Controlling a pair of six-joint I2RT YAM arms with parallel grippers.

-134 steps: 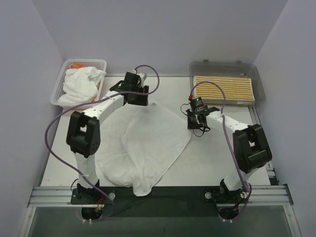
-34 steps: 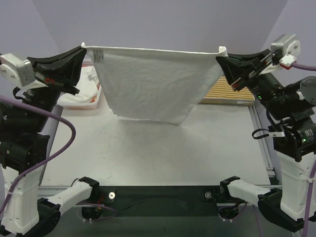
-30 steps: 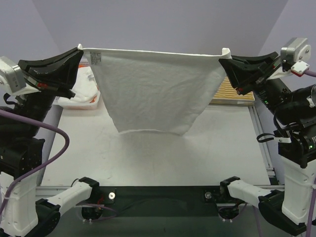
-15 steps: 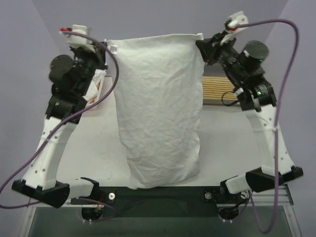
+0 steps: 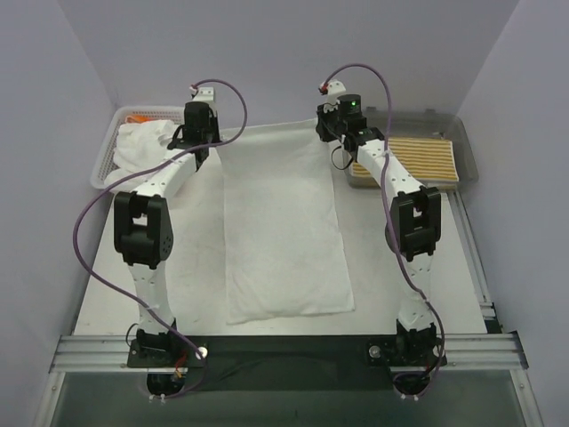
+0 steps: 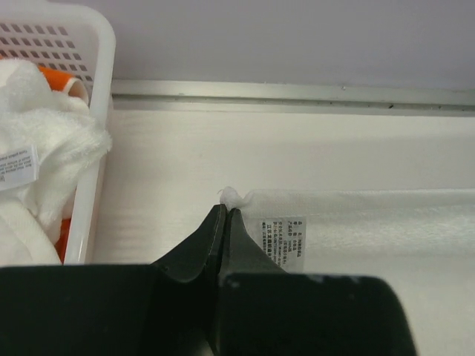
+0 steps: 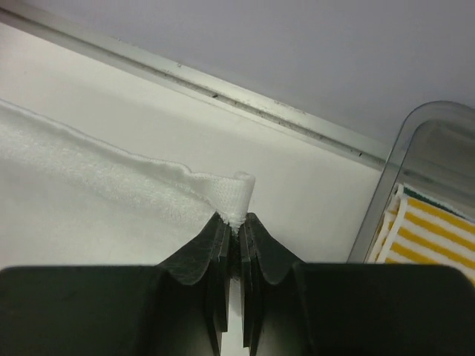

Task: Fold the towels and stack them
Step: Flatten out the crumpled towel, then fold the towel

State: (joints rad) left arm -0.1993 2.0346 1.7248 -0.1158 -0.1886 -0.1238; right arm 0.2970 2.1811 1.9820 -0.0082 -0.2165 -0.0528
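A white mesh basket (image 5: pixel 153 112) sits at the upper left of the top view, at the corner of the pale worktop (image 5: pixel 191 276). A grey translucent tray (image 5: pixel 404 120) sits at the upper right. An aluminium rail (image 5: pixel 93 354) crosses the bottom. Plain lavender walls (image 5: pixel 284 53) fill the top and both sides.

A plain white towel (image 5: pixel 283 231); a yellow-and-white striped towel (image 5: pixel 418 160) in a grey translucent tray (image 5: pixel 469 157); white towels (image 5: pixel 142 151) and an orange towel (image 6: pixel 65 83) in a white mesh basket (image 5: pixel 156 112).
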